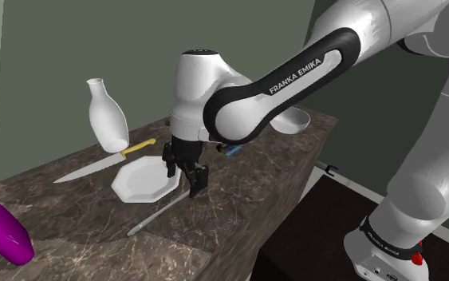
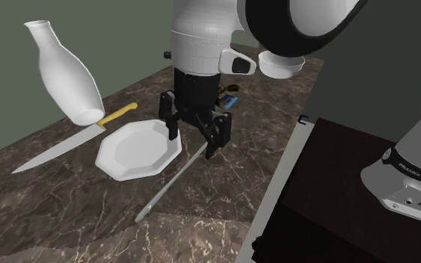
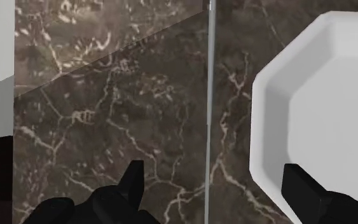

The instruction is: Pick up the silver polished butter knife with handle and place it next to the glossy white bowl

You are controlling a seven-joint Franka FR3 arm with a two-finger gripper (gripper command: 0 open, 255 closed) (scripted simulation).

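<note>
The black gripper [image 1: 187, 174] is hanging just above the dark marbled counter [image 1: 238, 191] with its fingers spread wide and gripping nothing. The thin grey butter knife [image 1: 159, 212] is lying flat on the counter just beside the white eight-sided plate [image 1: 139, 182], well apart from the white bowl [image 1: 293, 120] at the far end. In the wrist view the butter knife [image 3: 208, 95] is running as a narrow line between the two fingers, nearer one of them and touched by neither, while the other finger is sitting over the rim of the plate [image 3: 323, 108]. From the shoulder view and the second exterior view, the gripper is covering one end of the knife, and handle and blade are hard to tell apart. The white arm [image 1: 294, 80] is hiding part of the bowl. A tall white bottle [image 1: 107, 116] is standing over the yellow handle of a kitchen knife [image 1: 95, 166], and a purple object [image 1: 3, 231] is being cut off at the shoulder view's left edge.
</note>
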